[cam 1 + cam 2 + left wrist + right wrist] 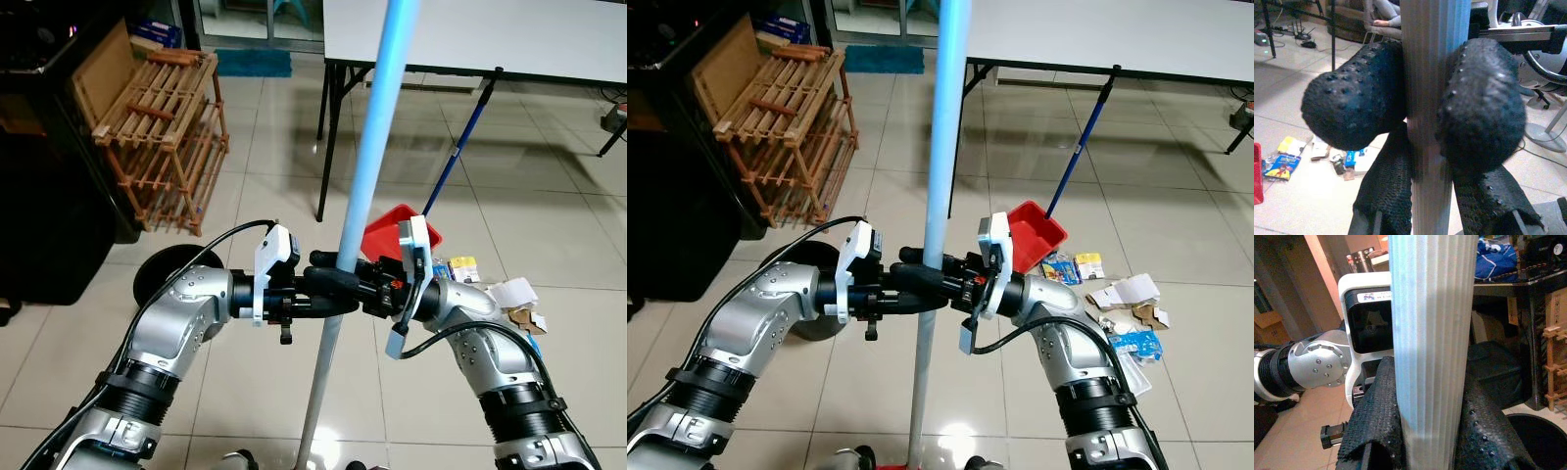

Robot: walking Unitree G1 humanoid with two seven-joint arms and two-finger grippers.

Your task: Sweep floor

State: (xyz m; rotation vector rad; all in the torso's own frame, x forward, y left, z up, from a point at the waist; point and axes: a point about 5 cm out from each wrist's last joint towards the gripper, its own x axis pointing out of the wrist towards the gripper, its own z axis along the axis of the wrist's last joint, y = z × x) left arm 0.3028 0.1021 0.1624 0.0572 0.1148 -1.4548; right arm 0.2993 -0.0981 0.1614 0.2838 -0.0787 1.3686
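A light blue broom pole [364, 166] stands nearly upright in front of me, and both grippers hold it at the same height. My left gripper [343, 287] reaches in from the left, shut on the pole. My right gripper [324, 260] comes from the right, also shut on it. In the left wrist view the black fingers [1352, 103] press the ribbed pole [1435, 98] from both sides. The right wrist view has the pole [1430, 333] wedged between its fingers. Scattered litter [509, 294] lies on the tiles to my right. The broom head is hidden.
A red dustpan [397, 230] with a blue handle [460, 147] stands by the litter. A white table [470, 34] is behind it. A wooden rack [162, 137] and a dark cabinet [39, 147] stand on the left, with a black round bin [162, 269] nearby.
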